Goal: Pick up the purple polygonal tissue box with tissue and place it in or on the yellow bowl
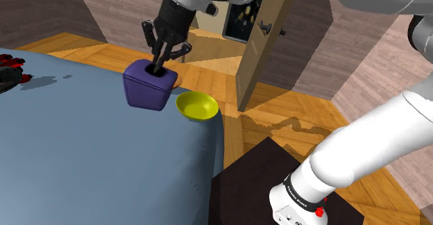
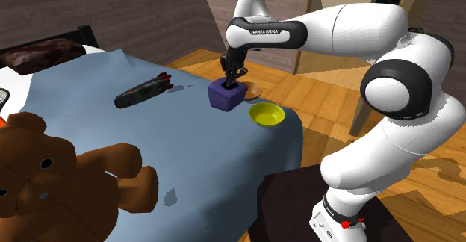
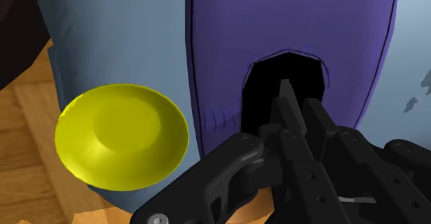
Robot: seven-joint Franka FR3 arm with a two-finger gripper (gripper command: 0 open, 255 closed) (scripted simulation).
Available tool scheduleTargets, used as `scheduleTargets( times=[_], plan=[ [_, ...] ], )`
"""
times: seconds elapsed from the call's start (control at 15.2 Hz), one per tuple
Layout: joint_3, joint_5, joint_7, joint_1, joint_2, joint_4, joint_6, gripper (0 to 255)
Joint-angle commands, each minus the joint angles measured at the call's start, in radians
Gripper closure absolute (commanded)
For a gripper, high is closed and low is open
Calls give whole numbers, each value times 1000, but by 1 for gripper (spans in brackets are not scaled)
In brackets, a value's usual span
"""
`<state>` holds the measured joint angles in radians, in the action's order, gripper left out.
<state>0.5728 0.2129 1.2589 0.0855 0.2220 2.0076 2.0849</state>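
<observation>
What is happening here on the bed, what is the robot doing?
The white arm has its black gripper down at the dark opening on top of the purple tissue box. The box stands on the blue bed cover, beside the empty yellow bowl near the edge. It is not in the bowl yet.

The arm [image 2: 351, 28] rises from its base, folds at the elbow behind and above the gripper [image 1: 162, 60], and extends nearly level toward it. The wrist [image 2: 240, 35] sits directly over the gripper and points it almost straight down. The two black fingers [image 3: 284, 104] are drawn together, with their tips close but apart and a narrow gap showing between them in the wrist view.
</observation>
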Motion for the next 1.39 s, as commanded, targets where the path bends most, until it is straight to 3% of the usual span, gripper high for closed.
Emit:
scheduleTargets(
  times=[0.0,0.33,0.79,1.32],
  plan=[
    [-42,31,-63,8,44,29,-16,255],
    [-152,82,-204,24,151,102,-72,255],
    [-304,92,-380,59,253,157,-159,255],
    [-294,108,-400,52,255,265,-55,255]
  ],
)
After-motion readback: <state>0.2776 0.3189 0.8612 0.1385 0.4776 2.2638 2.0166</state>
